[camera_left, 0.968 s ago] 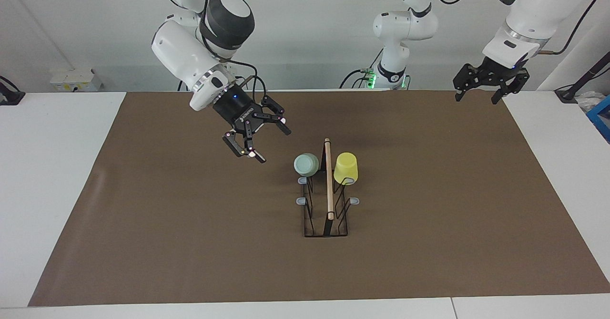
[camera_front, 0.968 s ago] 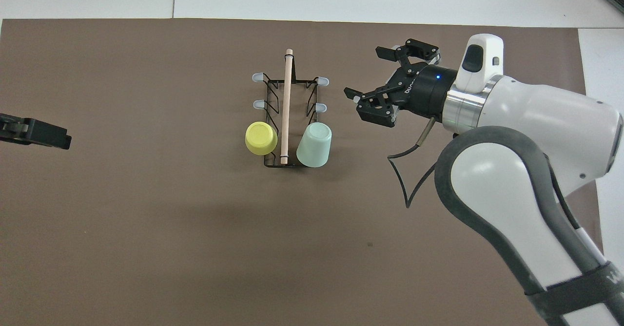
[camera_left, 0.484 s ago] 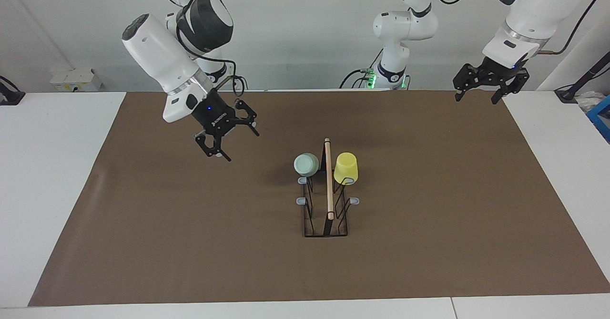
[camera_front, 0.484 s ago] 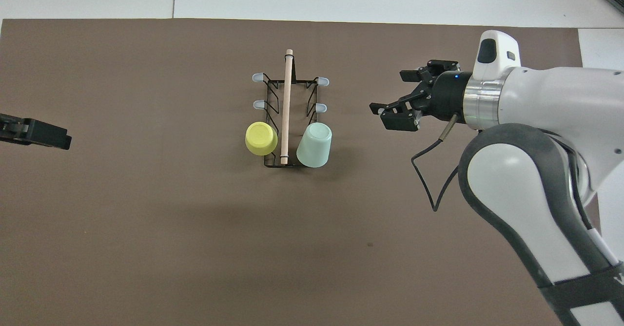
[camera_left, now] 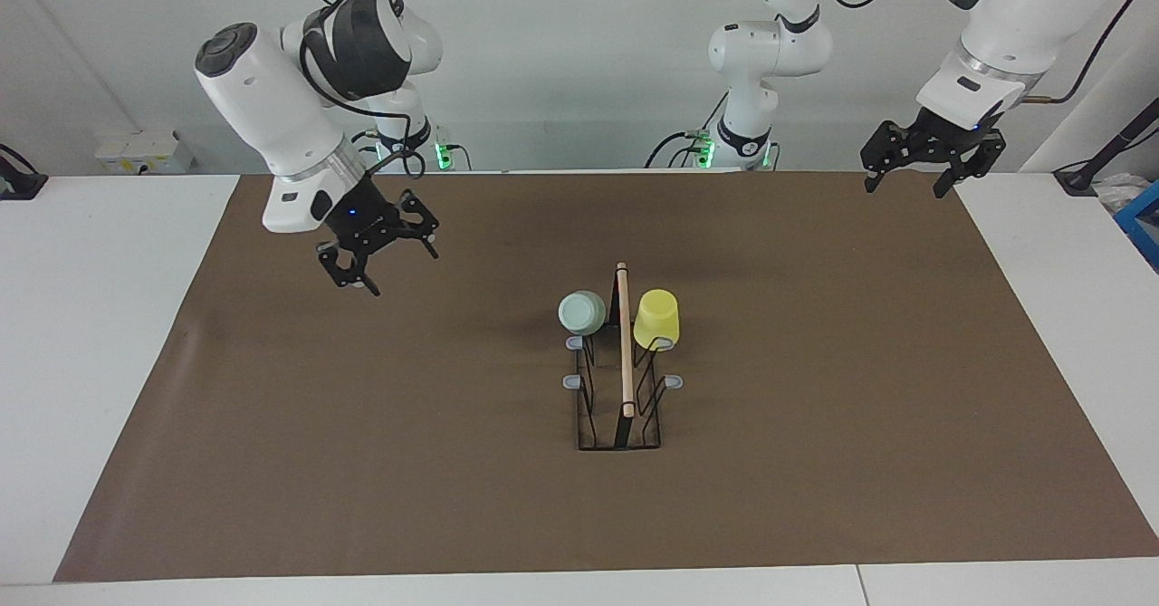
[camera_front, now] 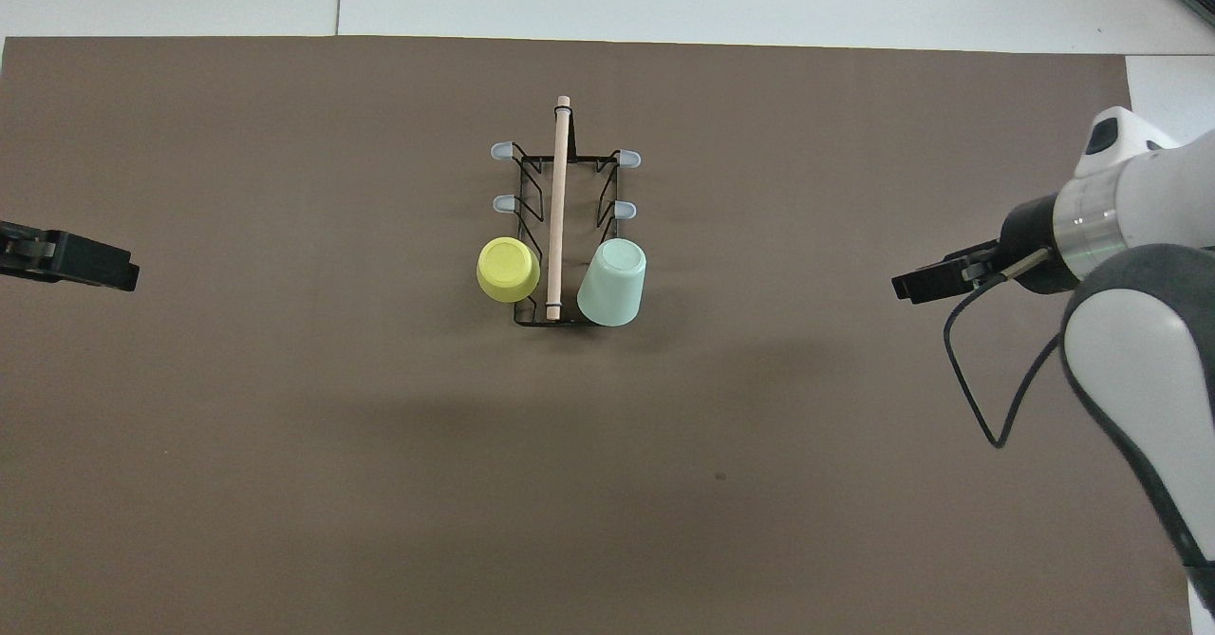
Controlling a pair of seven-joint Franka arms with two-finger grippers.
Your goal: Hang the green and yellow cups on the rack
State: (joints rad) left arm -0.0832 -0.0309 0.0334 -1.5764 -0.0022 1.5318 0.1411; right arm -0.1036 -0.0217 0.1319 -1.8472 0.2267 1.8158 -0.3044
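Rack (camera_left: 620,379) mid-bench on brown mat (camera_left: 362,461); green cup (camera_left: 581,312) and yellow cup (camera_left: 656,319) hung on its prongs nearest the robots, either side of the wooden rod. Right hand (camera_left: 380,257) open, empty, over mat. Left hand (camera_left: 933,167) open, empty, waiting.

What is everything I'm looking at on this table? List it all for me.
rack: one, black wire with a light wooden rod on top and grey-tipped prongs, mid-mat.
green cup: one, pale mint, hung on the rack's prong nearest the robots, on the right arm's side.
yellow cup: one, bright yellow, hung on the nearest prong on the left arm's side.
mat: one, brown, covering most of the white table.
right gripper: one, black, open, empty, raised over the mat toward the right arm's end.
left gripper: one, black, open, empty, waiting over the mat's corner at the left arm's end.
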